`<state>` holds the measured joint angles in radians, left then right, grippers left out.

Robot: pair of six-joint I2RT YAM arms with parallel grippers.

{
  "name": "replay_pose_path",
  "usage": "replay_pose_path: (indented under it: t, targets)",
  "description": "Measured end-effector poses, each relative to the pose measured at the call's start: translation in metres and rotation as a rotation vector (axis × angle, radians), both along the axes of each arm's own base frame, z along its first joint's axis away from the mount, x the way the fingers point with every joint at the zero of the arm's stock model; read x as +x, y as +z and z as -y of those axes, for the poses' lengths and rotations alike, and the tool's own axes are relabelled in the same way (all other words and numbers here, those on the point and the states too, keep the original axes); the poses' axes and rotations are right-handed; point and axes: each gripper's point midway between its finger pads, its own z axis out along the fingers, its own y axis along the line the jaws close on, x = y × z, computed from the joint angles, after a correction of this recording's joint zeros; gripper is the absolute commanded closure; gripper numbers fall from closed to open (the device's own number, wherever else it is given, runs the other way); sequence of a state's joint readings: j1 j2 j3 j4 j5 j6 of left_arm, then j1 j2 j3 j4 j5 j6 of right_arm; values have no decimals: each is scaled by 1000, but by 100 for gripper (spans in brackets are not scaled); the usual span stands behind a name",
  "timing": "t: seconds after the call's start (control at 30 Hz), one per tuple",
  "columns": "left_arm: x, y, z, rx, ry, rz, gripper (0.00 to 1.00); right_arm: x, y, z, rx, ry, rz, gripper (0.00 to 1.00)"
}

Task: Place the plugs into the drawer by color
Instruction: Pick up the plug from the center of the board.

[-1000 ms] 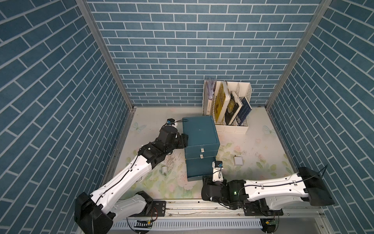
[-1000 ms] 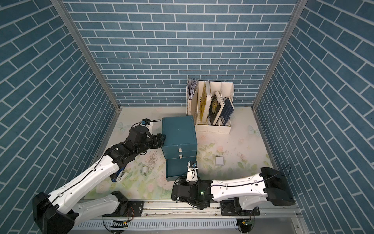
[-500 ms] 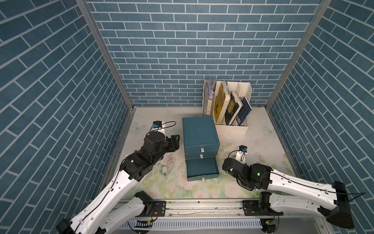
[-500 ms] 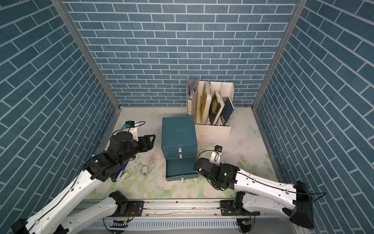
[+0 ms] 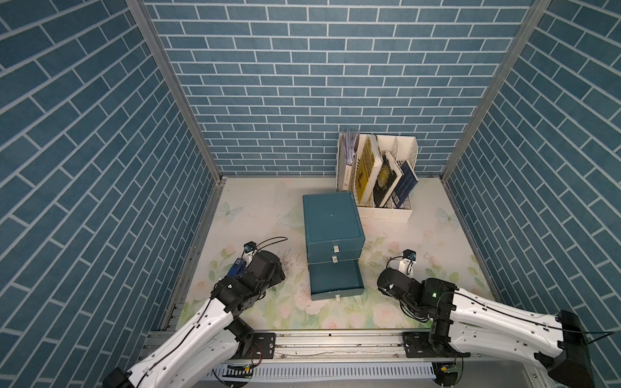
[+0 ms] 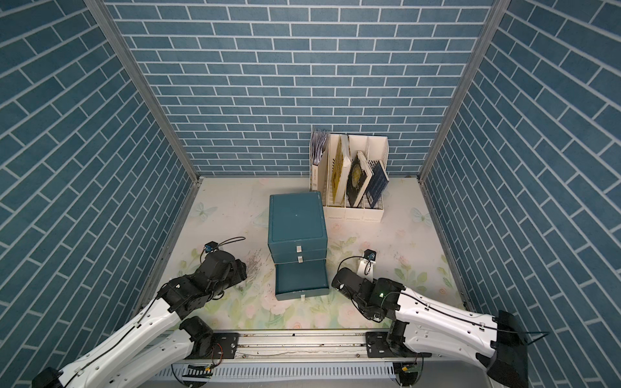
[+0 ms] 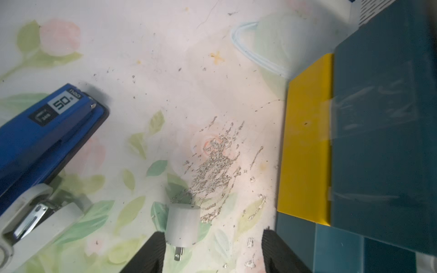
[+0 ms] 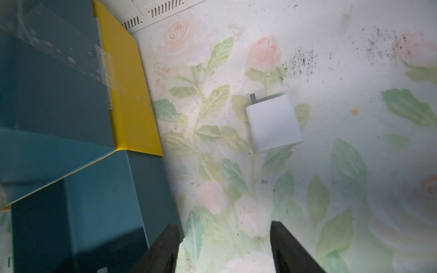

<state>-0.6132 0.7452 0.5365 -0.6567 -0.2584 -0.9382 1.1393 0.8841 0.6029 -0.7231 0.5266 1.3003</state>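
The drawer point(image 5: 331, 218) point(image 6: 295, 215) is a dark teal cabinet at mid-table, with its lowest drawer point(image 5: 336, 280) pulled out and showing only teal inside. My left gripper point(image 7: 212, 250) is open just left of the cabinet. A white plug point(image 7: 182, 224) lies on its side on the mat below the open fingers point(image 7: 151, 253), prongs toward the camera. My right gripper point(image 8: 224, 248) is open to the right of the cabinet, low over the mat. A second white plug point(image 8: 274, 123) lies ahead of it, apart from the fingers. In both top views the arms hide both plugs.
A blue stapler point(image 7: 42, 137) point(image 5: 235, 268) lies close beside my left gripper, away from the cabinet. A white file rack of books point(image 5: 379, 178) stands behind the cabinet to the right. The cabinet's yellow side panel point(image 7: 305, 141) point(image 8: 127, 94) is near both grippers.
The left arm has pulled back from the cabinet's side toward the front left. The right arm has swung from in front of the open drawer to its right side, and its jaws have widened.
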Motion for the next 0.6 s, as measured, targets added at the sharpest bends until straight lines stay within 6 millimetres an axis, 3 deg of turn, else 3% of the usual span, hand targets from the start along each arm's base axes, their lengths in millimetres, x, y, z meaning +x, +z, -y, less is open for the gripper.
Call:
replay_pose_path:
  t: [0.33,0.6]
  targets:
    - [-1,-49,-2,50,42,-99,34,-5,-7,11,36,-3,11,44]
    - [1,-64,-1,45,53,-109,40,-6,-1,11,72,-3,27,51]
